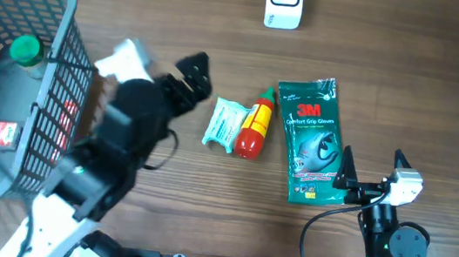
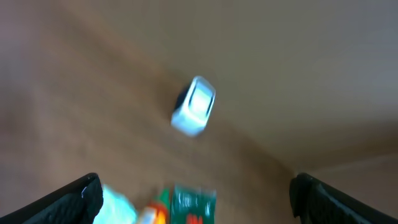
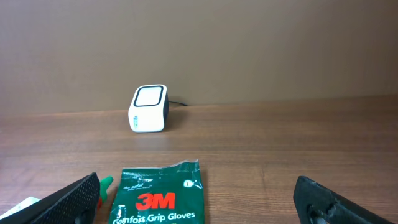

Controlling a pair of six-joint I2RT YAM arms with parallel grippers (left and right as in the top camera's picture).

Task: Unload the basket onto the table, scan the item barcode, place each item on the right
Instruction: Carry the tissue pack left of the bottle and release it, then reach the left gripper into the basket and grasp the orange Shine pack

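Right now my left hand [image 1: 196, 76] hangs over the worktop [image 1: 413, 63], between the grey basket [image 1: 65, 3] and the loose goods. Its fingers [image 2: 78, 199] are spread wide with nothing between them. The view from that wrist is blurred, but the white scanner [image 2: 194, 106] shows ahead of it.

My right hand [image 1: 372, 168] is low at the near edge, its fingers [image 3: 78, 200] just as far apart and also empty. The green glove packet [image 3: 158, 196] lies flat on the wood just in front of it, printed face up. I can see no barcode on that face.

From overhead, a red and yellow squeeze bottle [image 1: 254, 125] lies on its side just left of the glove packet. A small white and teal packet [image 1: 225, 124] is touching the bottle's other side. The scanner stands at the far edge of the worktop, well apart from all three.

Inside the basket lies a dark green-capped bottle [image 1: 24, 49].
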